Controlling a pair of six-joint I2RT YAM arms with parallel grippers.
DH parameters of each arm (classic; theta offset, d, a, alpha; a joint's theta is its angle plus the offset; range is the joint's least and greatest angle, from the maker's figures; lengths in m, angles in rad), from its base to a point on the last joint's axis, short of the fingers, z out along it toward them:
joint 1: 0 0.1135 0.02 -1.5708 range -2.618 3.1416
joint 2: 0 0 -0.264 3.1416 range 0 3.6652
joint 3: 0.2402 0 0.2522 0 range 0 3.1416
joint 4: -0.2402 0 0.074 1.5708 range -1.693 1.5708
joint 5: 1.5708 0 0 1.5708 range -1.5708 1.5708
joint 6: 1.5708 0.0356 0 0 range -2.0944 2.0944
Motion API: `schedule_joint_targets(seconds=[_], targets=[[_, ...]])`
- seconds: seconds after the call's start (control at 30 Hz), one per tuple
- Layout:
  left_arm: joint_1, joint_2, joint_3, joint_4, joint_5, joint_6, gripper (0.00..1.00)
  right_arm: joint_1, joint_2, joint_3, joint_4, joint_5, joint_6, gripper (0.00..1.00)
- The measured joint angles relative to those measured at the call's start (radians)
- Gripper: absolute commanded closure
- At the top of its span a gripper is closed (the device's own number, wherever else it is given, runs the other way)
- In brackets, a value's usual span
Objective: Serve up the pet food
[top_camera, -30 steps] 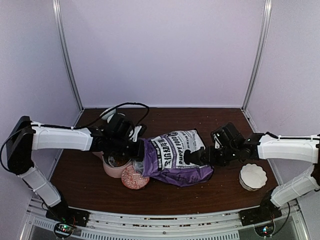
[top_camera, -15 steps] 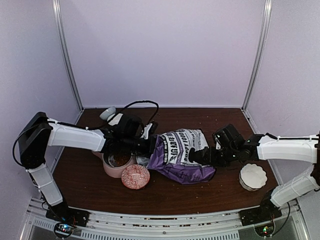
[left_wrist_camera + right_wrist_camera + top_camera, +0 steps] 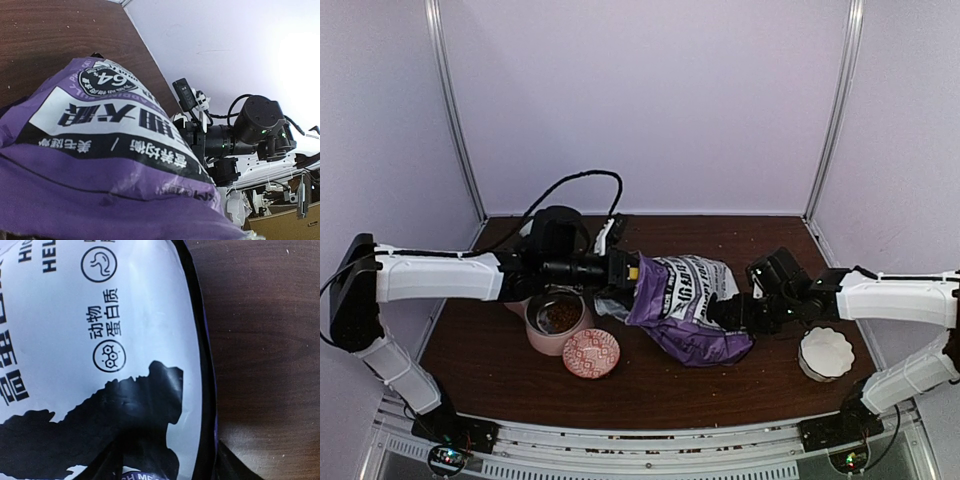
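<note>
My left claw (image 3: pixel 625 272) holds something yellow at the left end of the bag (image 3: pixel 685 300), just right of the bowl (image 3: pixel 542 341); whether the right claw (image 3: pixel 725 313) grips, I cannot tell.

This is a robotics test booth. Plain pale lilac walls (image 3: pixel 640 100) close it in on three sides, joined at the back corners by bare metal posts (image 3: pixel 455 110). A dark wooden table (image 3: pixel 720 390) fills the floor. Two white machine arms, the left arm (image 3: pixel 440 275) and the right arm (image 3: pixel 895 295), are bolted to a metal rail (image 3: pixel 650 440) at its near edge. Exposed circuit boards (image 3: pixel 447 460) with small lit lamps sit by their bases. A loose black cable (image 3: pixel 588 174) loops over the back of the table.
</note>
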Motion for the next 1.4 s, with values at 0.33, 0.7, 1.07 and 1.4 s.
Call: schedule_joint_targets(seconds=[0.33, 0.7, 1.07, 1.4], targets=[[0.0, -0.071, -0.055, 0.015, 0.016, -0.023, 1.0, 0.011, -0.149, 0.079, -0.1, 0.031, -0.034, 0.13], [0.0, -0.134, -0.076, 0.056, 0.033, -0.026, 1.0, 0.206, -0.08, 0.435, -0.18, 0.089, -0.14, 0.2], [0.002, -0.142, -0.089, 0.075, 0.033, -0.026, 1.0, 0.298, 0.088, 0.606, -0.248, 0.18, -0.201, 0.26], [0.002, -0.142, -0.09, 0.078, 0.033, -0.026, 1.0, 0.305, 0.178, 0.732, -0.296, 0.241, -0.23, 0.25]])
